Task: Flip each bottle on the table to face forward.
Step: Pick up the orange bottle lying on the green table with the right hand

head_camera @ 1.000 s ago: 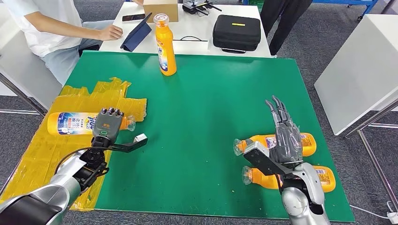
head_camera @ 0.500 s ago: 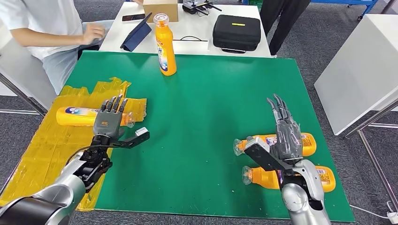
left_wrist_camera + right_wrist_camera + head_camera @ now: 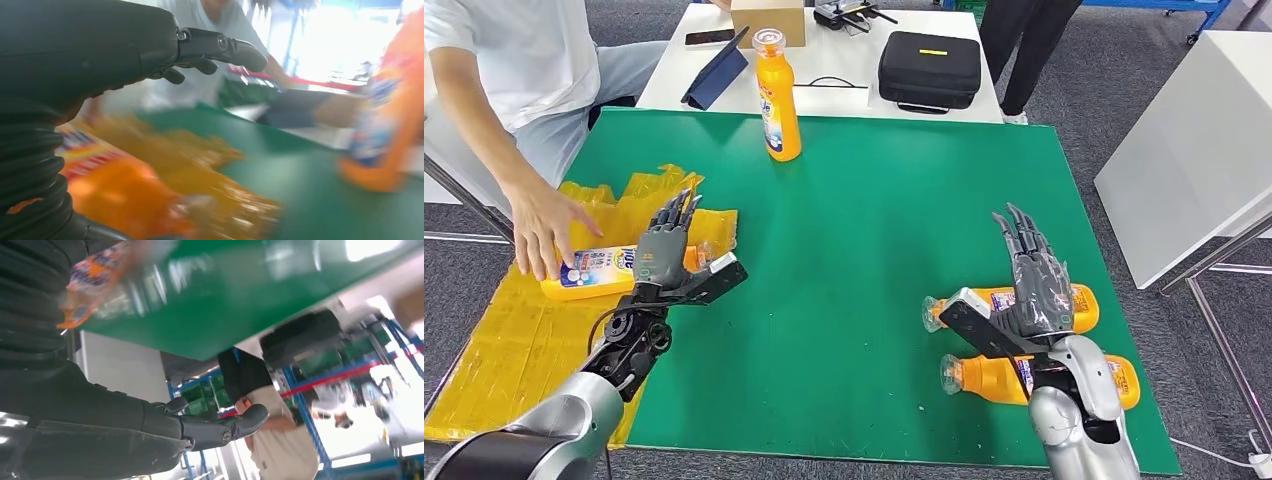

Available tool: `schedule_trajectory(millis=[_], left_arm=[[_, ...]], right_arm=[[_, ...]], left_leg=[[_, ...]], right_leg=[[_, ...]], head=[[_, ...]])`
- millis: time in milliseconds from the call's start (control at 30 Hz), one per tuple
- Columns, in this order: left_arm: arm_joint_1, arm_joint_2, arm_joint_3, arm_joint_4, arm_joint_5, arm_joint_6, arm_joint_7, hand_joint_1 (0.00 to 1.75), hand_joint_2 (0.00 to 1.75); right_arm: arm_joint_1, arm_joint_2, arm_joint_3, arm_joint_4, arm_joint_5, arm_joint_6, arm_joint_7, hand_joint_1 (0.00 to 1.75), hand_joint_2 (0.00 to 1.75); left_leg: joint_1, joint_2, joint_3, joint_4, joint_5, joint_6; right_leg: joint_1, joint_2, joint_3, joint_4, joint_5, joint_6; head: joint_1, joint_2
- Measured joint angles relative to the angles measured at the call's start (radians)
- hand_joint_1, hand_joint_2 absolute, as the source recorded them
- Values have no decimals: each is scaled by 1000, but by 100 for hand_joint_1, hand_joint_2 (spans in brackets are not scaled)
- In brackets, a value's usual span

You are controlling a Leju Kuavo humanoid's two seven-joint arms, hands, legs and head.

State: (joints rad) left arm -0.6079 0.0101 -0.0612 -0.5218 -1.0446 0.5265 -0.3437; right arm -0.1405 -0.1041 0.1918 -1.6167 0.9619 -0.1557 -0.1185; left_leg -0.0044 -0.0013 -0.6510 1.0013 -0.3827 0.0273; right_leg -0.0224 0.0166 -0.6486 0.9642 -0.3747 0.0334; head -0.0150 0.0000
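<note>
An orange bottle [image 3: 592,272] lies on its side on the yellow sheet [image 3: 514,330] at the left, label up, with a person's hand [image 3: 542,240] on it. My left hand [image 3: 664,252] hovers just right of it, fingers spread, holding nothing; the left wrist view shows the bottle [image 3: 115,195] blurred beneath that hand [image 3: 150,45]. Two more orange bottles [image 3: 999,305] [image 3: 1034,380] lie side by side at the right. My right hand [image 3: 1034,280] is raised over them with fingers straight and apart. One bottle [image 3: 777,95] stands upright at the far edge.
The green mat [image 3: 854,260] covers the table. Behind it a white table [image 3: 824,60] holds a black case [image 3: 929,68], a tablet [image 3: 716,75] and a cardboard box [image 3: 766,20]. A seated person [image 3: 504,60] is at the far left; another stands at the back.
The person's hand has reached in and now rests on the left bottle, which has shifted and shows its label. My left hand opened its fingers and moved slightly right. The right hand barely moved.
</note>
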Motion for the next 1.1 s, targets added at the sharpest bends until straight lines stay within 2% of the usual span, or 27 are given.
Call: schedule_trajectory(millis=[100,200,333,467,733,1100], left_arm=[[42,-34,25,-122,266,-200,-174,0,175],[73,-63,26,-240,422,-337,-241,0,175],[90,-89,4,-325,485,-386,-246,0,175],[90,-105,-25,-332,516,-377,-259,0,175],[87,-118,-52,-329,555,-376,-261,0,175],[82,-121,-60,-313,575,-377,-261,0,175]], right_arm=[[-37,-85,-1,33,-17,157,-27,0,175],[-79,-206,-10,93,-41,302,-64,0,175],[-120,-370,-46,167,-64,396,-131,0,175],[-158,-477,-69,230,-72,450,-181,0,175],[-213,-561,-59,333,-77,489,-207,0,175],[-290,-563,-6,481,-60,480,-228,0,175]], left_leg=[[-2,-1,0,0,0,1],[-4,-4,-2,1,2,3],[-5,-8,-4,1,2,5],[-5,-7,-4,1,2,6],[-4,-6,-3,1,2,5],[-4,-5,-4,1,3,6]], right_leg=[[-2,0,0,0,1,1],[-4,-4,0,0,1,4],[-5,-8,0,-1,2,5],[-4,-8,0,0,2,6],[-4,-7,0,0,2,6],[-4,-6,0,0,2,6]], head=[[0,0],[0,0],[0,0],[0,0],[0,0],[0,0]])
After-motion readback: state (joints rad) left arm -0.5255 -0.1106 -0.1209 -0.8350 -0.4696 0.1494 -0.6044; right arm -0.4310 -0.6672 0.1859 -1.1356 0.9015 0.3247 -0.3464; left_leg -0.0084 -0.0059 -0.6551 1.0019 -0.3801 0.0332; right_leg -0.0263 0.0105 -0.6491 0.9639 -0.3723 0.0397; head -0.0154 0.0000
